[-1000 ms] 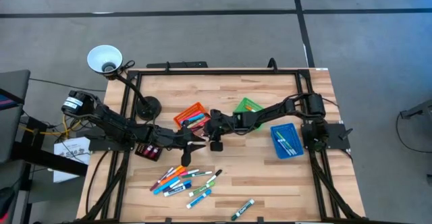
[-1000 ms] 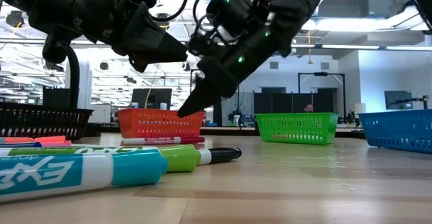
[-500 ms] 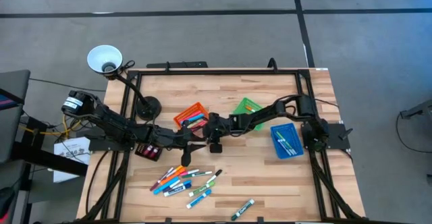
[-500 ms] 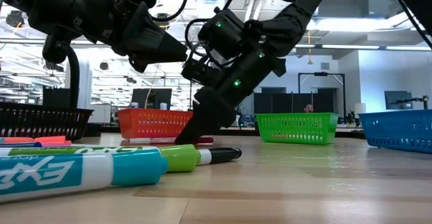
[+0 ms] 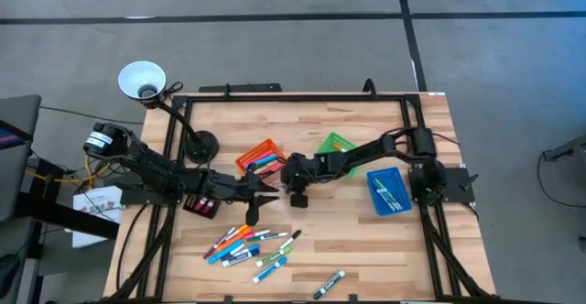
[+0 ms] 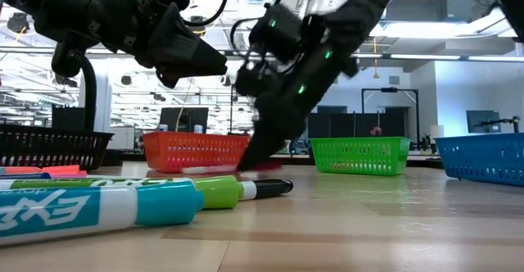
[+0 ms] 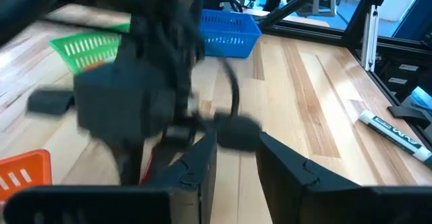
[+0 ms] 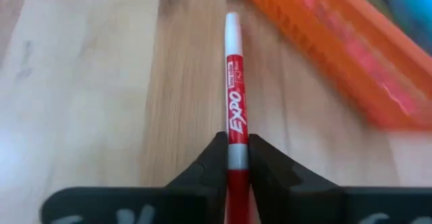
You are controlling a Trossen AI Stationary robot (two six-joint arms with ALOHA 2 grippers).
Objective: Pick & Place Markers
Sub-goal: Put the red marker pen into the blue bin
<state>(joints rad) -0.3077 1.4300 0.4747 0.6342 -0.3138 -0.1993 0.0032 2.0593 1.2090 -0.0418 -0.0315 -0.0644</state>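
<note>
My right gripper (image 8: 229, 158) is clenched on a red marker (image 8: 233, 109), its two dark fingers pinching the barrel from both sides while the rest of the pen runs out ahead of them, lying along the wooden table (image 5: 366, 240) just beside the orange bin (image 5: 258, 157). Seen from above, this puts my right gripper (image 5: 280, 177) near the middle of the table, close to that bin's nearer edge. My left gripper (image 5: 264, 196) hangs just beside it with its fingers (image 7: 202, 163) part-way apart and nothing between them, so I judge it to be waiting. The step in hand looks like the lift: the pinch sits toward one end of the marker, so the long free end may droop or swing, and I want to rise straight and slowly before turning toward a bin. The left gripper is close, so my path up should lean away from it. The red pen probably belongs with the pink and red ones already lying in the orange bin, a short carry. The other markers (image 5: 247, 245) lie in a loose heap nearer the table's front edge, well clear of this move.
</note>
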